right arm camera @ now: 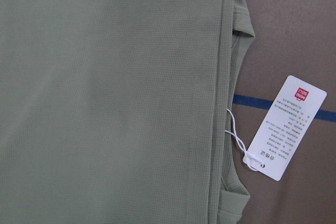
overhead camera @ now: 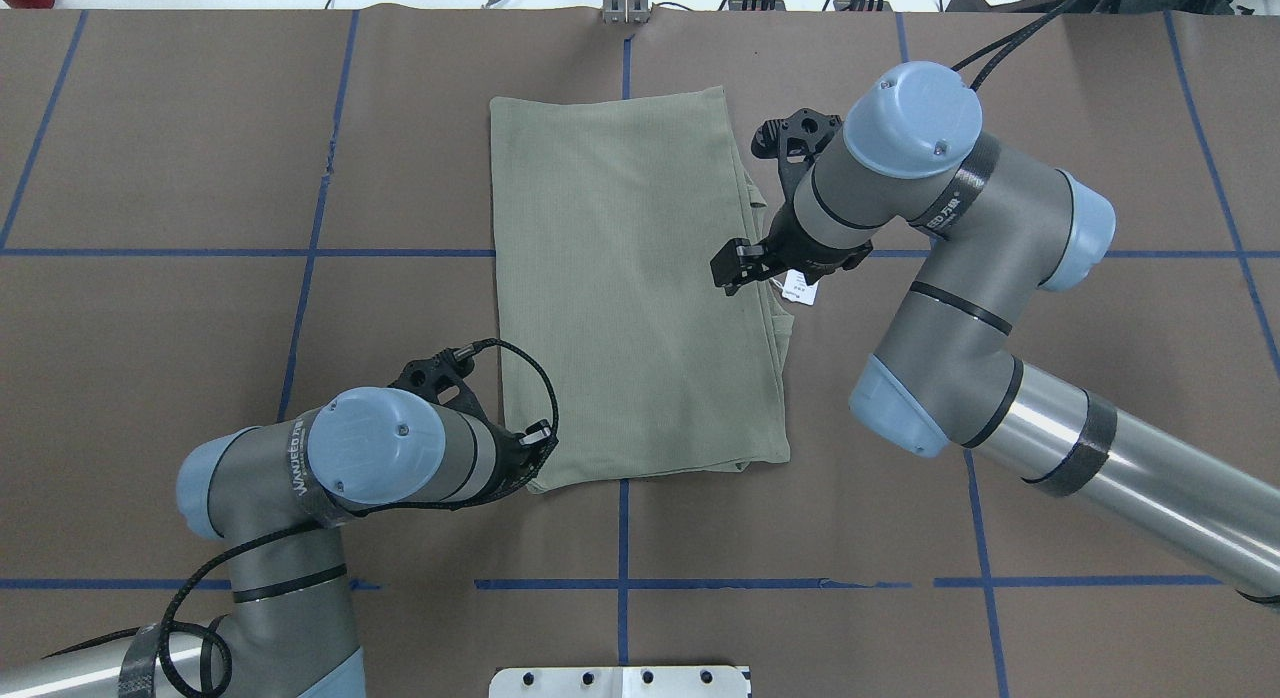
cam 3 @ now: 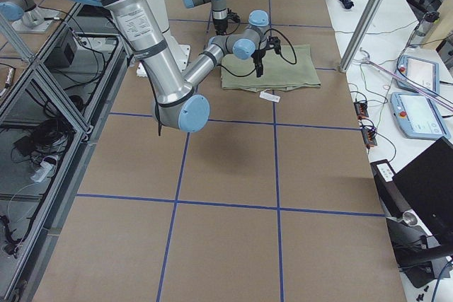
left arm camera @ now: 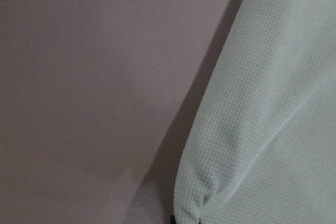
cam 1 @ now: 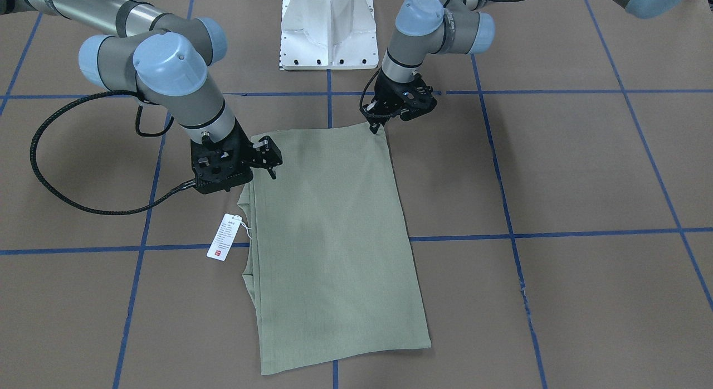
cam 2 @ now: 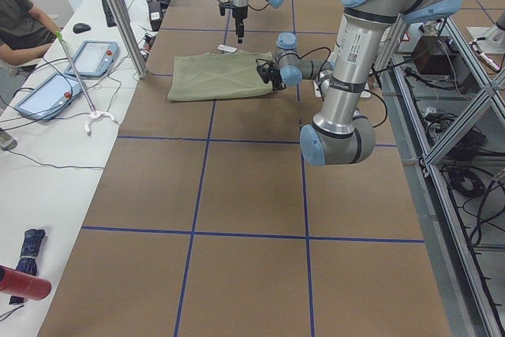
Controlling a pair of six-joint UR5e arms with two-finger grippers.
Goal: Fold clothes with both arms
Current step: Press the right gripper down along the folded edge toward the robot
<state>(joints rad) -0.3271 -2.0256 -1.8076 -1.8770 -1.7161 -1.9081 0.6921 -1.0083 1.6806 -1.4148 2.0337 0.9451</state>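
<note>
One pale green shirt (cam 1: 334, 233), folded into a long rectangle, is laid flat at the middle of the brown table (cam 1: 557, 171). One white hang tag (cam 1: 224, 237) is seen just beside its long edge. The shirt's base-side corner is pinched in the closed left gripper (cam 1: 376, 125). The right gripper (cam 1: 270, 157) is poised over the tag-side edge, jaws parted, nothing gripped.
</note>
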